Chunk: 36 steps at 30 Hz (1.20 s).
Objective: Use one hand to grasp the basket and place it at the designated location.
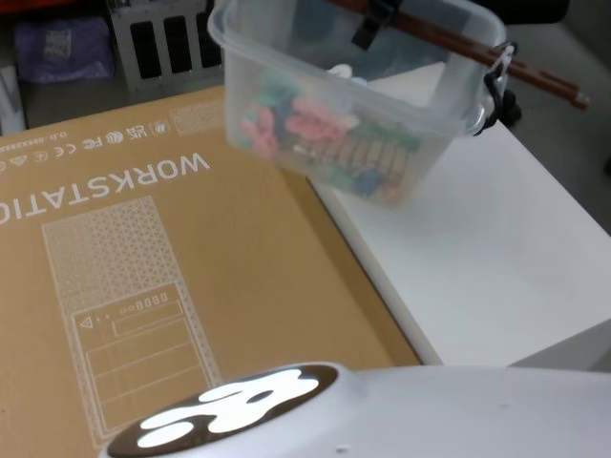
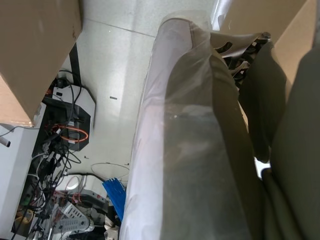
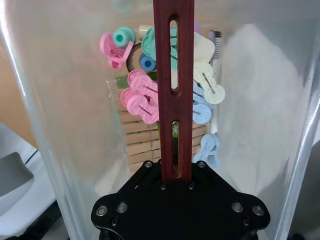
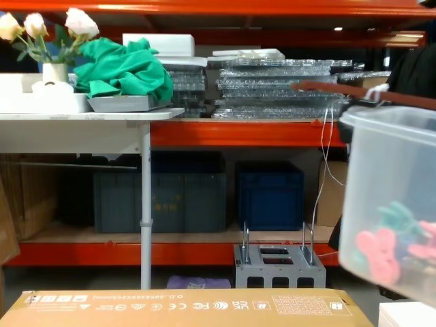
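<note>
**Fingers clamped on basket handle, basket airborne**

Fingers (image 3: 150, 167) of right gripper (image 3: 176, 172) closed on the handle (image 3: 173, 85), bar running straight out from between them in right wrist view. Gripper also visible as dark clamp on the bar, top centre of head view (image 1: 374, 21). Handle reddish-brown, slotted, hung on loops at the rim.

Basket (image 1: 353, 105) sits upper centre-right of head view, lifted clear, tilted, hanging over the seam between cardboard box (image 1: 172, 286) and white table (image 1: 496, 258). Not touching either as far as visible. Right edge of chest view shows the tub wall (image 4: 392, 204) large, bottom above the box top.

Contents: pastel clips (image 3: 142, 97) in pink, blue, cream, teal, plus wooden clothespins (image 3: 142, 140) stacked underneath.

Box flat across left and lower frame of head view, "WORKSTATION" print. Table to its right.

Left gripper: left wrist view shows plastic-wrapped arm (image 2: 190, 150) over floor and cables; finger state cannot be told.

Background, chest view: orange shelving (image 4: 225, 133), dark blue crates (image 4: 269, 194), green cloth (image 4: 126, 68).
</note>
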Motion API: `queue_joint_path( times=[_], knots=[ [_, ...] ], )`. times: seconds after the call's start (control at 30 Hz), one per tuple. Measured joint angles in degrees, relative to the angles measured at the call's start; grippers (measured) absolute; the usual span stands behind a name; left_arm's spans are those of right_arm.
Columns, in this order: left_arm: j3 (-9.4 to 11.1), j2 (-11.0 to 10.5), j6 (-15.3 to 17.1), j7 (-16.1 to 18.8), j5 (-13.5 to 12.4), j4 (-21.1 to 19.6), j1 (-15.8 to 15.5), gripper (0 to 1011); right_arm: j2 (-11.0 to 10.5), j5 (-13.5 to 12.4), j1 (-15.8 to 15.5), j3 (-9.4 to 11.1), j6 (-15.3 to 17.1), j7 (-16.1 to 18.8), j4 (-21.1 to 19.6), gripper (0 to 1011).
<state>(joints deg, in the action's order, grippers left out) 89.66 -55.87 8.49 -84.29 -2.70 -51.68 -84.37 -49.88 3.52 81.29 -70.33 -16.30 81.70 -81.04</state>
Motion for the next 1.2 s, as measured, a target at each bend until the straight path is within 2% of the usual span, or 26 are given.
queue_joint_path(
  times=[0.27,0.63,1.0,1.2],
  knots=[
    [0.00,0.00,0.00,0.00,0.00,0.01,0.00,0,-1.32,1.02,0.13,1.14,2.59,0.64,3.59,0],
    [0.00,0.00,0.00,0.00,0.00,0.01,0.00,0,-2.89,2.86,-0.21,2.59,6.84,1.09,10.64,0],
    [0.00,0.00,0.00,0.00,-0.01,0.03,0.00,0,-4.86,3.39,-2.57,3.91,13.51,0.73,16.28,0],
    [0.00,0.00,0.00,0.00,-0.01,0.02,0.00,0,-5.33,3.42,-3.60,4.40,15.43,0.65,17.37,0]
  ],
)
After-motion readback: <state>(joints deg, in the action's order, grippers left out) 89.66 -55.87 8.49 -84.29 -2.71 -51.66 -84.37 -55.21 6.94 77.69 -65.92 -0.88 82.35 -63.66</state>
